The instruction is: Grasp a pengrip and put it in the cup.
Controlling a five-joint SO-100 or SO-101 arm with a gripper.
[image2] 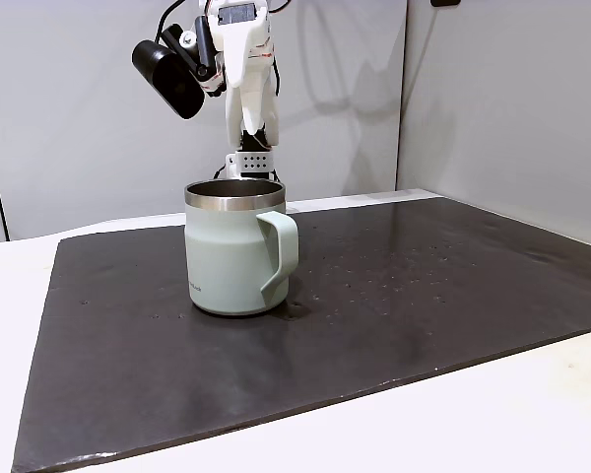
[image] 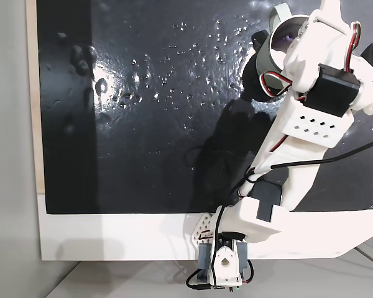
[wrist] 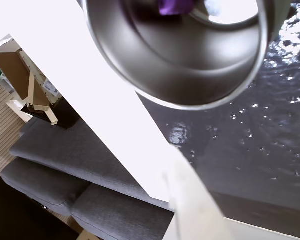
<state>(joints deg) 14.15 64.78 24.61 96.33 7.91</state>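
The cup (image2: pixel 232 248) stands upright on the black mat (image2: pixel 394 296), towards the mat's far left corner as a fixed view from the front shows it, loop handle (image2: pixel 280 255) turned to the right and slightly toward the camera. From a fixed view looking down, that same cup (image: pixel 277 38) sits up by the mat's (image: pixel 149 112) top right corner, its rim partly covered by the white arm (image: pixel 311 81) reaching over it. Look inside: the wrist view peers straight down into the shiny steel bowl of the cup (wrist: pixel 190 65), and there is the pengrip (wrist: pixel 175 6), a small purple shape lying at the bottom, cut off by the top edge of the picture. A faint purple glint of the pengrip (image: pixel 288 38) also shows inside the cup from above. The arm (image2: pixel 241 69) hangs over the mug from behind in the front view, its black camera pod (image2: pixel 169 79) jutting out to the left. The gripper (image2: pixel 253 138) points down just above and behind the cup's rim, apart from it, and the fingers overlap from this angle but they are spread wide. The mat lies on a white table (image2: pixel 532 394), whose pale edge (wrist: pixel 90 100) runs diagonally through the wrist view with grey cushions (wrist: pixel 75 185) beyond it.
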